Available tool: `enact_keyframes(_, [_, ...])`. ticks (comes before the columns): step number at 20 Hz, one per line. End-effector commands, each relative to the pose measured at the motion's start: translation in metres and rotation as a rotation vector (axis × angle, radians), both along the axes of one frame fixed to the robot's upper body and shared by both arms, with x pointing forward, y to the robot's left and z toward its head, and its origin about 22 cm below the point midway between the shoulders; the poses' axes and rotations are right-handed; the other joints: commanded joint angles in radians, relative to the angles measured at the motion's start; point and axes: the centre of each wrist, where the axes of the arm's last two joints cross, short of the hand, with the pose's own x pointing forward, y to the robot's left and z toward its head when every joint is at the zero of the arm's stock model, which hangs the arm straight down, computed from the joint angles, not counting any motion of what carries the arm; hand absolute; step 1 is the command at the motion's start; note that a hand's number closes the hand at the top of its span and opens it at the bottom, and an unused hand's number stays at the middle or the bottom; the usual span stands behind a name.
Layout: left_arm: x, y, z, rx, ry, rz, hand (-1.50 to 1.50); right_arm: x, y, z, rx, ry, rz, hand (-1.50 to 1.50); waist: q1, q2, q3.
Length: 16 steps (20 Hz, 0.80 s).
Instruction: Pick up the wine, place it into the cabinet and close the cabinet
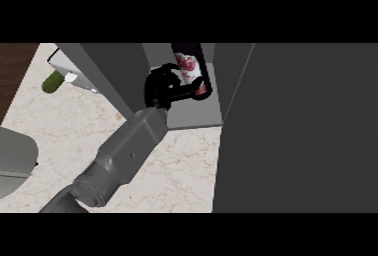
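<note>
- The left robot hand (164, 86) is reaching into the open cabinet (193, 114), its fingers curling round the wine (189, 67) and pinching it from the left side.
- The wine is standing just right of the robot hand's palm, inside the cabinet, its red and white label facing outward.
- The grey forearm (122, 155) is running down and left from the robot hand over the marbled table (59, 120).
- A large dark cabinet door (303, 130) is standing open well to the right of the robot hand.
- A green object (53, 81) is lying on the table far left of the robot hand, beside a white item (63, 62).
</note>
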Motion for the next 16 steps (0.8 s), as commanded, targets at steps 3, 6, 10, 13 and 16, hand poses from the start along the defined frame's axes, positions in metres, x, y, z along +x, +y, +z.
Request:
enact_keyframes(3, [-0.001, -0.006, 0.003, -0.017, -0.01, -0.014, 1.5, 0.002, 0.004, 0.001, -0.008, 0.0, 0.014, -1.5, -0.015, -0.002, 0.0])
enact_keyframes(6, [-0.008, -0.007, -0.004, -0.013, -0.008, -0.017, 1.5, 0.001, 0.004, -0.001, 0.0, -0.018, 0.042, -1.5, -0.033, 0.001, 0.001])
enact_keyframes(10, [-0.013, -0.009, -0.01, 0.006, -0.019, -0.035, 1.5, 0.005, -0.002, -0.002, 0.007, -0.024, 0.032, -1.5, -0.039, 0.003, 0.001])
enact_keyframes(13, [-0.021, -0.02, -0.007, -0.011, -0.006, -0.04, 1.5, 0.012, 0.012, -0.003, 0.002, -0.001, 0.039, -1.5, -0.044, 0.002, 0.0])
enact_keyframes(16, [-0.017, -0.017, -0.007, -0.035, -0.01, 0.01, 1.5, 0.007, 0.009, -0.003, -0.008, -0.007, 0.049, -1.5, -0.048, 0.004, 0.0])
